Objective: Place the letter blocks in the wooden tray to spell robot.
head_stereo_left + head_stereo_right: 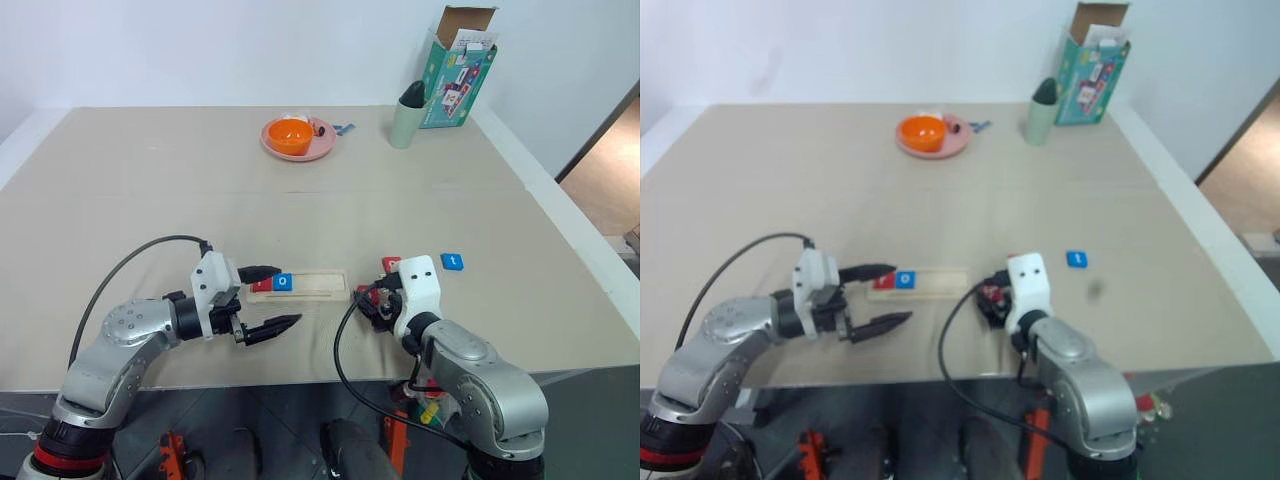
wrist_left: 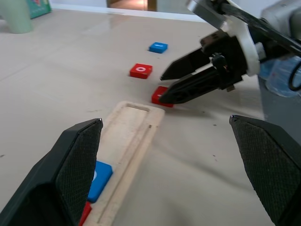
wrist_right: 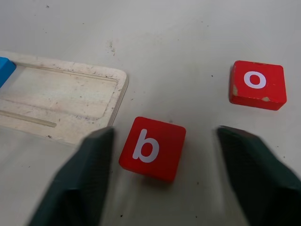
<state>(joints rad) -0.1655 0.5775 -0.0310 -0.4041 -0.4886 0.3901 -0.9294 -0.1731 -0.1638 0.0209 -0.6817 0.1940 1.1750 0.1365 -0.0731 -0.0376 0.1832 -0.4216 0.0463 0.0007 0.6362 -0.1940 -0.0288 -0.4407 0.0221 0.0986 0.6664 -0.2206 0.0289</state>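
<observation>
A robot test or lab space is suggested rather than a home. A large plain table (image 1: 300,200) covered in beige sheeting is set against bare white walls (image 1: 200,50), and an open doorway onto a wooden floor (image 1: 610,170) is seen at the far right. Only a few props are laid out: a pink plate (image 1: 322,146) with an orange bowl (image 1: 290,134), a pale green cup (image 1: 407,122), and an opened toy carton (image 1: 458,70).
</observation>
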